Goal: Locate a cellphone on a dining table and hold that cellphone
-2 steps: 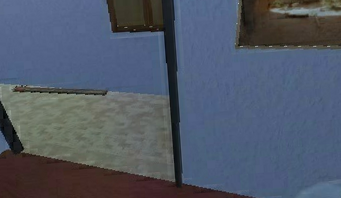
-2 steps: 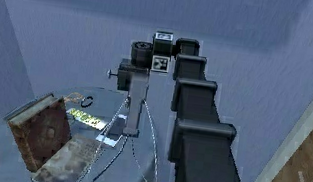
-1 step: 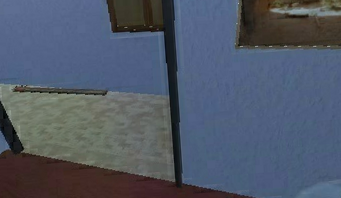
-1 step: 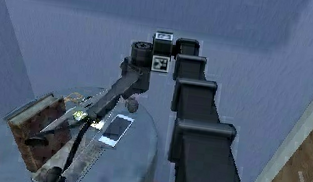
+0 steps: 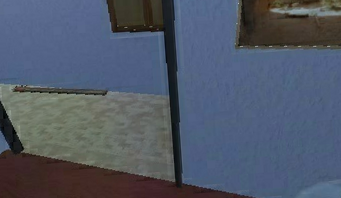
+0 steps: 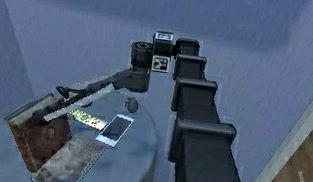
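in the forward view a blue wall (image 5: 64, 44) is standing ahead, and a dark door post (image 5: 173, 87) is running from top to bottom near the middle. left of the post a pale floor (image 5: 90, 123) is stretching to the far wall, where a long thin rod (image 5: 60, 90) is lying along its foot. a framed panel (image 5: 134, 9) is hanging at the top edge. right of the post a painting (image 5: 298, 13) is hanging on the nearer wall. a dark red floor (image 5: 64, 185) is running along the bottom.

in the arm side view the arm (image 6: 200, 125) is rising from the bottom edge, just right of a round grey table (image 6: 141, 153). the gripper (image 6: 63, 95) is reaching down and left over the tabletop, and things are lying behind its fingers, so i cannot tell whether it is grasping anything. the phone (image 6: 116, 129) is lying flat on the table near the arm, to the right of the fingertips in the picture. a brown box (image 6: 33, 131) is sitting at the table's left, a printed paper (image 6: 66, 163) is lying below it, and a small dark lump (image 6: 132, 106) is resting above the phone.
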